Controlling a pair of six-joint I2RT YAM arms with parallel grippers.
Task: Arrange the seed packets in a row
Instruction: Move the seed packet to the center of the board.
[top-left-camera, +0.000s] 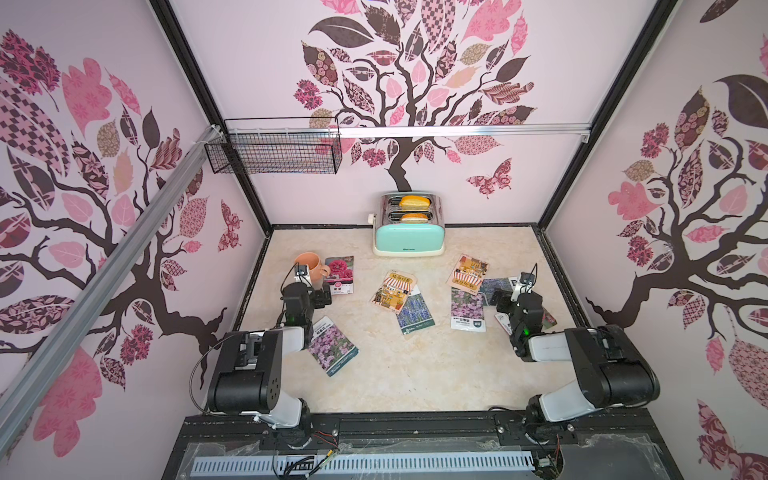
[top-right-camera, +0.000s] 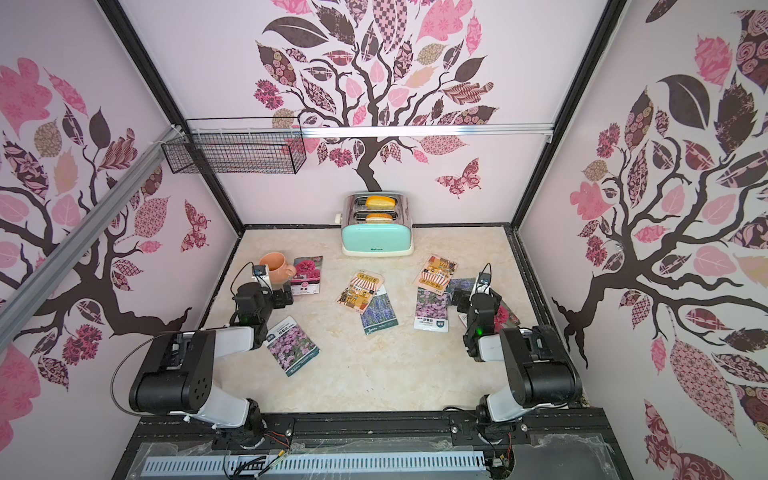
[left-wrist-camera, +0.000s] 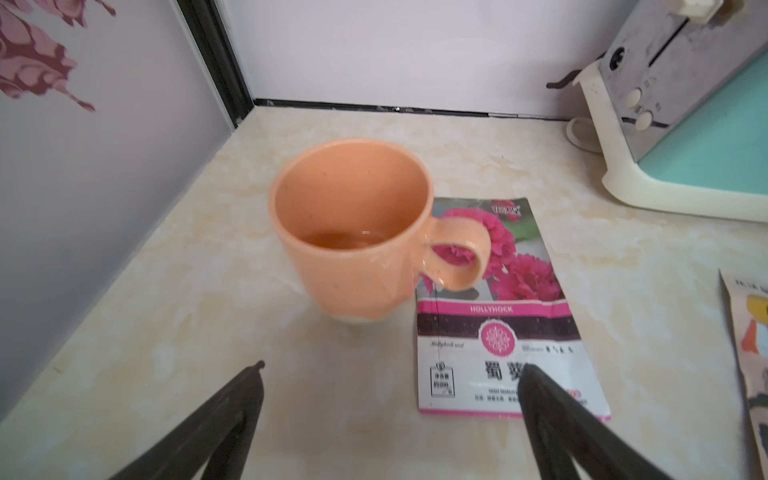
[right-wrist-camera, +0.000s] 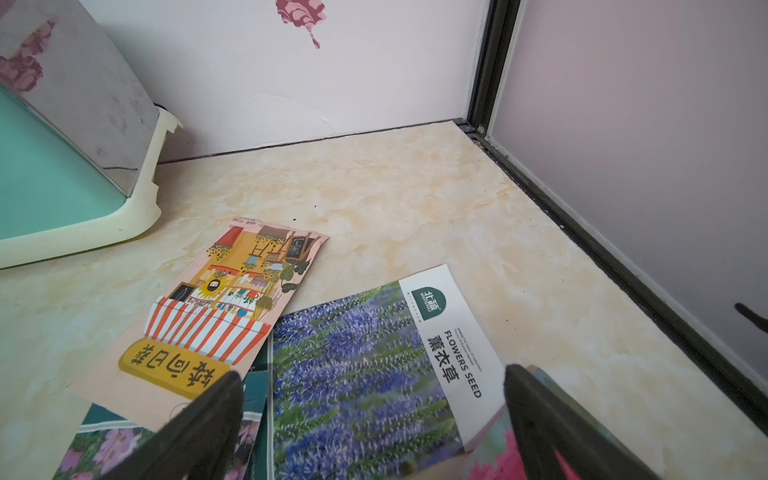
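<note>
Several seed packets lie scattered on the marble table. A magenta packet (top-left-camera: 340, 274) (left-wrist-camera: 498, 324) lies beside the mug, and my left gripper (top-left-camera: 322, 297) (left-wrist-camera: 392, 368) hovers open over its near corner, holding nothing. In the middle an orange shopfront packet (top-left-camera: 392, 291) overlaps a lavender packet (top-left-camera: 415, 313); a pink-purple packet (top-left-camera: 334, 345) lies near the left arm. At right, my right gripper (top-left-camera: 500, 301) (right-wrist-camera: 372, 374) is open above a lavender packet (right-wrist-camera: 357, 365), between a shopfront packet (right-wrist-camera: 224, 307) and a magenta packet (right-wrist-camera: 503, 457). Another pink-purple packet (top-left-camera: 468, 309) lies alongside.
An orange mug (top-left-camera: 309, 266) (left-wrist-camera: 353, 224) stands upright with its handle over the magenta packet. A mint toaster (top-left-camera: 409, 232) with bread sits against the back wall. A wire basket (top-left-camera: 274, 151) hangs high at the back left. Walls close in three sides.
</note>
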